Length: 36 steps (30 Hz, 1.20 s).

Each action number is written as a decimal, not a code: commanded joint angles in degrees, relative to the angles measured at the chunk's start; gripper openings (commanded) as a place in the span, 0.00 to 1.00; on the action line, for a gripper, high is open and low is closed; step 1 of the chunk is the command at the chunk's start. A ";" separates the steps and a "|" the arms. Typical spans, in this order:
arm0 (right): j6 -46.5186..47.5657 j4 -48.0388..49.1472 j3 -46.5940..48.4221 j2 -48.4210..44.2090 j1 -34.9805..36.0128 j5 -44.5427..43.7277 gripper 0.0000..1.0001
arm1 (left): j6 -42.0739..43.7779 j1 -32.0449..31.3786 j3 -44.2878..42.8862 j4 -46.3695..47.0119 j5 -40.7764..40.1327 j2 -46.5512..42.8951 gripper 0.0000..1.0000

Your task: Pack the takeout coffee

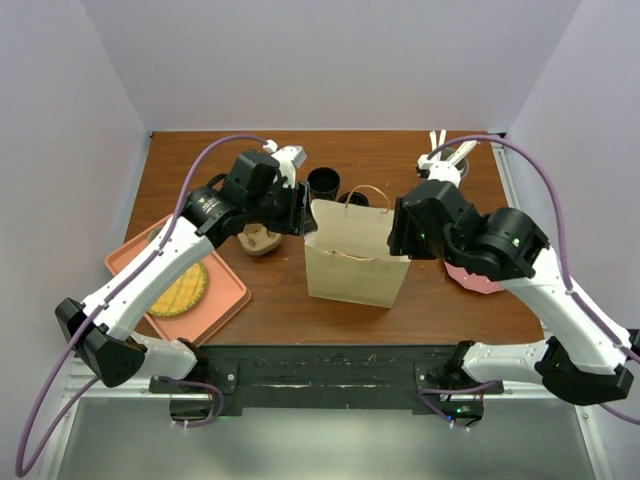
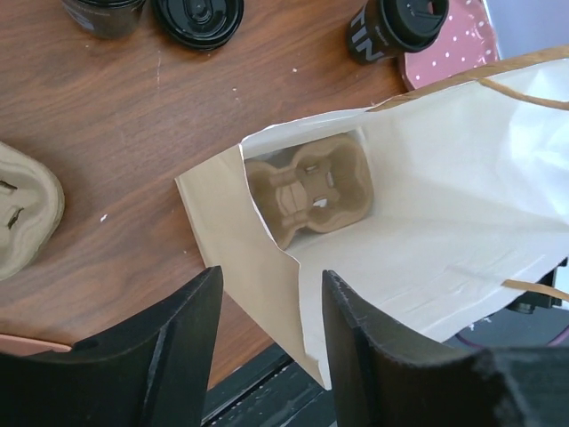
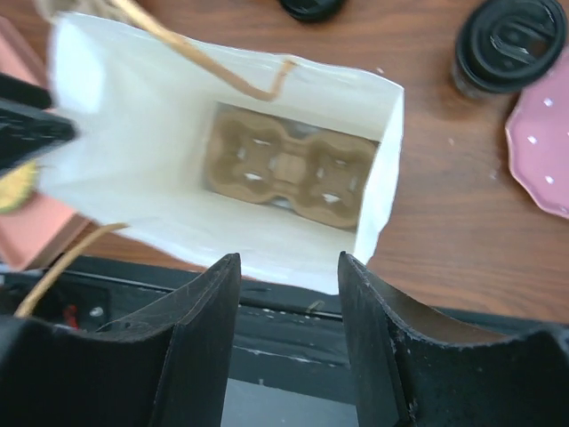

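Paper bag (image 1: 355, 262) stands mid-bench (image 1: 270, 310), mouth spread open, cup carrier (image 3: 289, 166) flat on its floor. Left gripper (image 1: 300, 215) at the bag's left top edge, jaws apart; in the left wrist view the bag's corner edge runs into the gap between the fingers (image 2: 169, 356), not pinched. Right gripper (image 1: 402, 235) at the bag's right top edge, also open; in the right wrist view the near rim of the bag sits just above the gap, and the fingers (image 3: 382, 347) are clear of the paper. Takeout coffee (image 3: 508, 44) stands upright, lid on, upper right of the right wrist view, just beside the pink plate (image 3: 542, 151) and apart from the bag, with a strip of bare bench between them. It is also upper right in the left wrist view (image 2: 396, 25); in the top view the right arm hides it. Loose lid (image 2: 197, 18) and lidless cup (image 2: 102, 11) sit beyond the bag. Second carrier (image 2: 27, 218) lies left of the bag, and the tray (image 1: 225, 300) is at the left bench edge.
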<state>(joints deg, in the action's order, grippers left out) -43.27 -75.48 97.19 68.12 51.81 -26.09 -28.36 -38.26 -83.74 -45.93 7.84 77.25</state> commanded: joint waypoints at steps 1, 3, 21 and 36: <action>-1.22 -1.77 -2.17 2.37 -2.23 -3.62 0.53 | 3.13 0.29 -1.95 -0.30 2.00 1.49 0.50; -0.07 -1.95 -3.23 3.42 -3.82 -5.63 0.53 | 4.36 0.20 -2.12 0.14 2.18 2.11 0.46; 10.30 5.01 -4.22 5.18 -10.77 1.75 0.00 | 1.39 0.12 -15.00 -9.94 6.38 8.26 0.00; 13.56 7.11 -4.12 7.91 -10.85 2.80 0.00 | -2.33 -1.29 -10.89 -13.03 3.15 5.62 0.33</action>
<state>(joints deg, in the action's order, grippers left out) -32.18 -68.99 89.69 75.40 41.12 -21.76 -33.01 -39.44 -88.07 -56.53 11.42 81.03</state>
